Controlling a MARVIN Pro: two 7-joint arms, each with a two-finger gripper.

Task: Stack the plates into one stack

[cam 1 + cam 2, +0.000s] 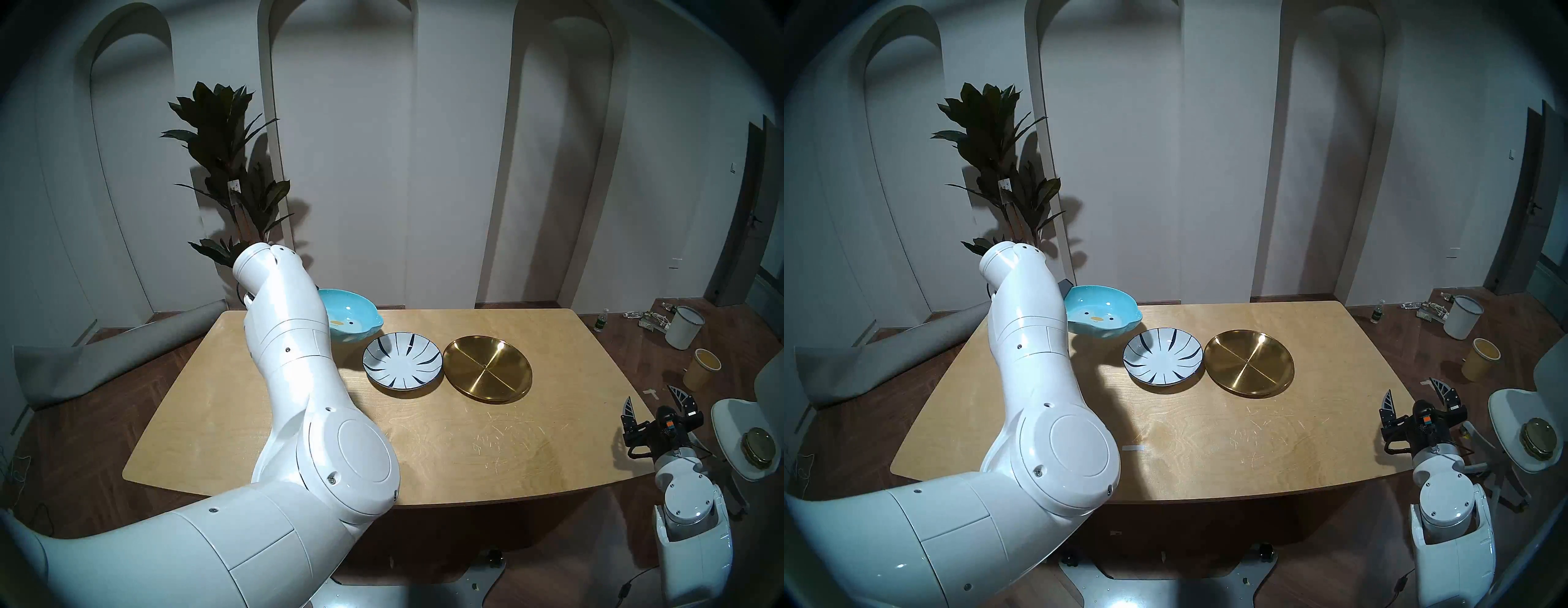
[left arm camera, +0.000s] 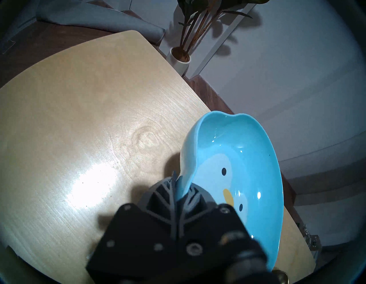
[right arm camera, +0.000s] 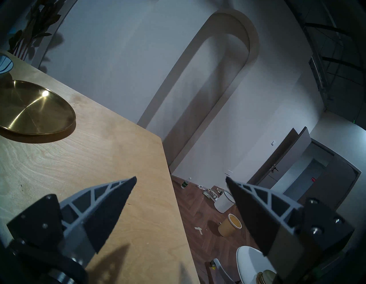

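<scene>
A wavy-edged turquoise plate (image 1: 348, 315) (image 1: 1101, 312) (image 2: 237, 158) with a penguin face hangs tilted above the table's far left corner. My left gripper (image 2: 182, 185) is shut on its near rim; the head views hide those fingers behind the arm. A white plate with dark-blue stripes (image 1: 402, 361) (image 1: 1163, 356) (image 3: 5, 63) lies flat mid-table. Touching it on the right is a shiny gold plate (image 1: 488, 368) (image 1: 1249, 364) (image 3: 33, 111). My right gripper (image 1: 651, 397) (image 1: 1412, 388) (image 3: 181, 178) is open and holds nothing, over the table's right edge.
The wooden table (image 1: 424, 450) has scratches near the front. A potted plant (image 1: 231, 170) and a rolled grey mat (image 1: 114, 352) are at the far left. On the floor to the right stand a yellow paper cup (image 1: 704, 368) and a white bucket (image 1: 684, 327), beside a white chair (image 1: 729, 424) with a gold tin (image 1: 759, 443).
</scene>
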